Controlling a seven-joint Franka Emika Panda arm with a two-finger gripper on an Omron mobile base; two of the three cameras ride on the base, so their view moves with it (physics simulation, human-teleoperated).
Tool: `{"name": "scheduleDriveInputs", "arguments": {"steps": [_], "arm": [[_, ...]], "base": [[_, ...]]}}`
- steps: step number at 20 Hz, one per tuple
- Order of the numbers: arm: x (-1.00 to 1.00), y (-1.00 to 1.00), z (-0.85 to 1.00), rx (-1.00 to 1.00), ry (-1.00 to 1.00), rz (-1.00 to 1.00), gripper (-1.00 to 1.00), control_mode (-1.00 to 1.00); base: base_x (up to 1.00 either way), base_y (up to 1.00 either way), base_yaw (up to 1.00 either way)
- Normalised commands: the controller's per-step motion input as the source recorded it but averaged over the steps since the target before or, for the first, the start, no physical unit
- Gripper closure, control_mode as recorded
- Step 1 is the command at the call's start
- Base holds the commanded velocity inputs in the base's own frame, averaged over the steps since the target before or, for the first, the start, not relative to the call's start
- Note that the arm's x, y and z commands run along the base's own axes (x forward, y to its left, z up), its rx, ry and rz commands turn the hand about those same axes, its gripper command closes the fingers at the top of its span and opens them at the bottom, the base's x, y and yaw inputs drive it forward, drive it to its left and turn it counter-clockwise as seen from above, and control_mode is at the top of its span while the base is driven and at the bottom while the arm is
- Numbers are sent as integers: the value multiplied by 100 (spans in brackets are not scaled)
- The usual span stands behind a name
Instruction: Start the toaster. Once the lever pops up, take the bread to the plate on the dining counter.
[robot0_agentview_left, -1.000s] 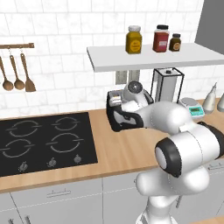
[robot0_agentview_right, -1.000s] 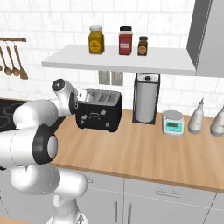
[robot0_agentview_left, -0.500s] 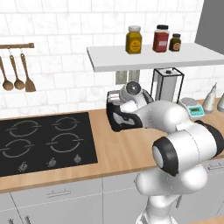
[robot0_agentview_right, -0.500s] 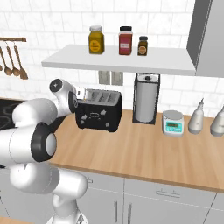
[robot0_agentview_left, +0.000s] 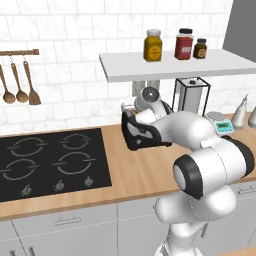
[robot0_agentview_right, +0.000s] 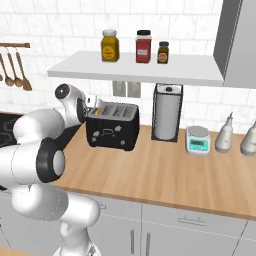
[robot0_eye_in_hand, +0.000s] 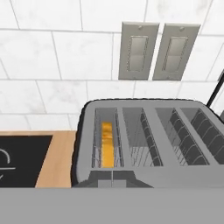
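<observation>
The arm had risen slightly and drawn a little away from the toaster (robot0_agentview_right: 112, 126) over the preceding second, its hand at the toaster's hob-side end. The gripper (robot0_agentview_right: 93, 106) was pressed together, holding nothing. The bread (robot0_eye_in_hand: 107, 144) sat deep in the end slot nearest the hob (robot0_agentview_left: 50, 162). Judged: the lever press was done; the bread's transfer had not begun.

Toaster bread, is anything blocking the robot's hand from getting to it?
Nothing visible does. The shut gripper sits at the toaster's end, and the bread stands deep in the nearest slot, open above with only wire guides beside it.
</observation>
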Motion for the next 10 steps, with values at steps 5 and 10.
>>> {"name": "scheduleDriveInputs", "arguments": {"steps": [5,10], "arm": [[2,0,4,4,0,0,100,-100],[5,0,0,9,1,0,100,-100]], "base": [[0,0,0],[0,0,0]]}}
